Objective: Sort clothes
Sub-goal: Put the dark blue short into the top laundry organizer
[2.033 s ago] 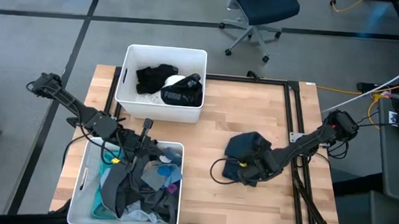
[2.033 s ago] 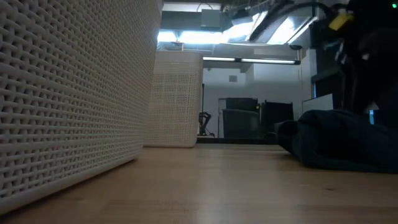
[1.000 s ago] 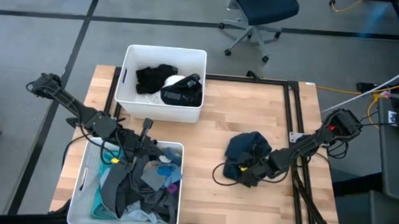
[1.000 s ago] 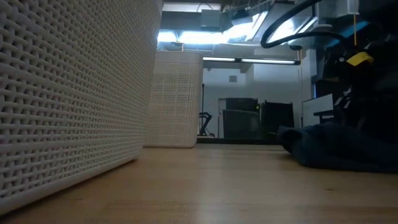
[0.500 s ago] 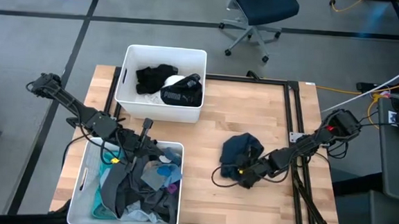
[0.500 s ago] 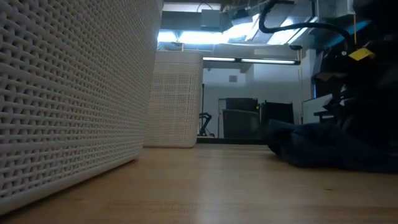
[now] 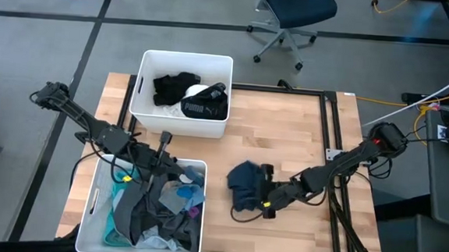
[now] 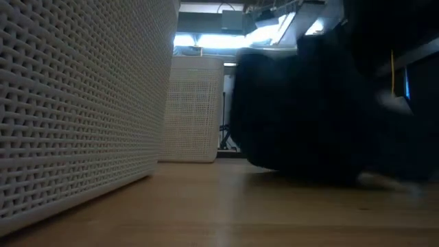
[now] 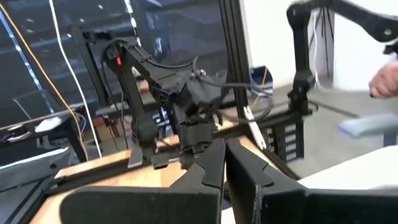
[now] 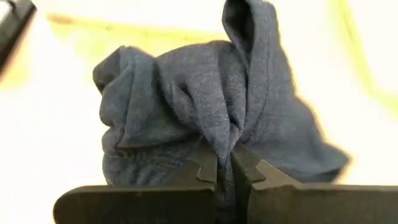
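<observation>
While its left partner waits over the near bin, the right gripper [image 7: 261,197] works low over the middle of the wooden table [image 7: 287,122], its two dark fingers [image 10: 205,167] pressed together on a fold of a dark blue garment [image 7: 244,186]. The right wrist view shows the cloth [image 10: 205,106] bunched into a crumpled heap just ahead of the pinch. Seen from table height, the garment [image 8: 302,103] fills much of the frame as a dark, blurred mass.

The left gripper [image 7: 158,163] sits at the far rim of the near white bin [image 7: 95,204], which holds a jumble of teal, grey, black and blue clothes [image 7: 157,212]; its fingers [image 9: 208,168] lie close together with nothing between them. The far white bin [image 7: 144,105] holds black garments, one [image 7: 205,105] lettered PUMA in white.
</observation>
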Tool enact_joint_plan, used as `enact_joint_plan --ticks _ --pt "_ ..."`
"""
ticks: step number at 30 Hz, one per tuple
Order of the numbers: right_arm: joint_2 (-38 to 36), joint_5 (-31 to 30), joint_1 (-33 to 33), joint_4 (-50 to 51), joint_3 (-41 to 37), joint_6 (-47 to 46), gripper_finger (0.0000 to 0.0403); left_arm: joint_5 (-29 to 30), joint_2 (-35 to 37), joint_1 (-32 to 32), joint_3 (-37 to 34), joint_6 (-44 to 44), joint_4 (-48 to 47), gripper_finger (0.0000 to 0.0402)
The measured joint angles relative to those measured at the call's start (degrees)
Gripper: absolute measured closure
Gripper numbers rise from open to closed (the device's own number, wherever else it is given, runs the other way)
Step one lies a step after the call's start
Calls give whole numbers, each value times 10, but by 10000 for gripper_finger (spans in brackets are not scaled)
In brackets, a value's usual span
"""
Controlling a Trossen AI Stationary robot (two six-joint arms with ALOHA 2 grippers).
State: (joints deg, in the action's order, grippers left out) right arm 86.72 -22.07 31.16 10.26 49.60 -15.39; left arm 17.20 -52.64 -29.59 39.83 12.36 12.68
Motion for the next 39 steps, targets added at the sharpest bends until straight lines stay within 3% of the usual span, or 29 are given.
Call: enact_joint_plan --ticks 6,15,17,20,24,29,39 --pt "-2 -25 0 61 158 130 393 0 9 0 5 -30 44 396" --pt "4 -38 -5 40 334 304 394 0 43 0 35 -29 35 396" --pt "13 -15 -13 -5 350 345 395 3 51 0 47 -28 18 396" --pt "38 66 -39 -96 368 388 396 30 62 0 69 -30 -10 396" --pt "84 158 -77 -189 394 405 390 51 71 7 94 -32 -51 396" --pt "156 217 -114 -257 437 407 391 51 80 16 109 -33 -82 396" --pt "290 231 -139 -288 484 370 353 51 93 16 109 -34 -108 396"
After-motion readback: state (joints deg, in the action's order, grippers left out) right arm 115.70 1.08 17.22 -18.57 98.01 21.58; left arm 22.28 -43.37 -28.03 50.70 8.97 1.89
